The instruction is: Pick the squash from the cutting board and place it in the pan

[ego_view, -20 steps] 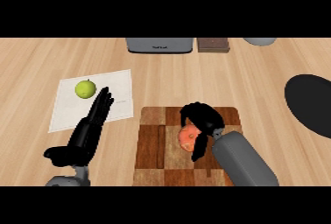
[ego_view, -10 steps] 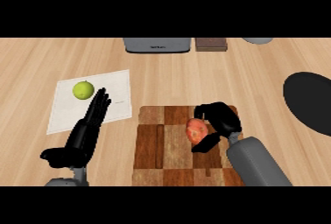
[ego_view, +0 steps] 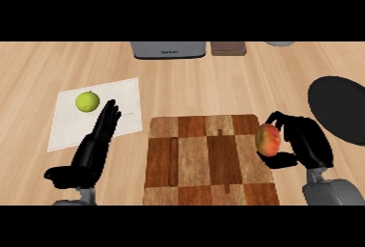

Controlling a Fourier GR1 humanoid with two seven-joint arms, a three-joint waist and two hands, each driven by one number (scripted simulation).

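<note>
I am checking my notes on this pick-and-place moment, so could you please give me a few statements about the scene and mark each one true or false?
1. The right hand is curled round the squash. True.
2. The squash already lies in the pan. False: it is in the hand at the right edge of the cutting board, left of the pan.
3. The left hand holds the lime. False: that hand is open with straight fingers, and the lime lies apart on the white sheet.
4. The pan shows at the view's right edge. True.
5. The cutting board is plain white. False: it is chequered brown wood.
</note>
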